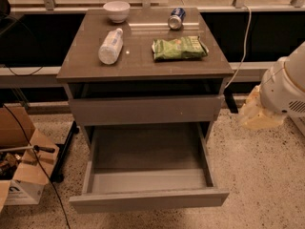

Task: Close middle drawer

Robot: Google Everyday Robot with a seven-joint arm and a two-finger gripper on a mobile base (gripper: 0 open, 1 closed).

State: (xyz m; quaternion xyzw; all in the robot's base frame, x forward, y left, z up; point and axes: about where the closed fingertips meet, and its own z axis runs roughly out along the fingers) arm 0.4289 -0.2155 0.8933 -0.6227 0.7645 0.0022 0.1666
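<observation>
The middle drawer (147, 175) is pulled far out of the grey cabinet (76, 70). Its plain flat front (148, 200) faces me low in the view, and its grey inside is bare. The uppermost front (145, 109) above it sticks out a little, with a dark gap over it. The lowest front is hidden below the open drawer. My gripper (259, 114) is a pale cream shape at the right, under the white arm (286, 87). It hangs beside the cabinet's right side at the height of the upper front and touches nothing.
On the cabinet top lie a white bowl (116, 11), a plastic bottle (110, 46) on its side, a green snack bag (179, 47) and a can (176, 18). A cardboard box (21, 171) and cables stand at the left. The floor (259, 175) is speckled.
</observation>
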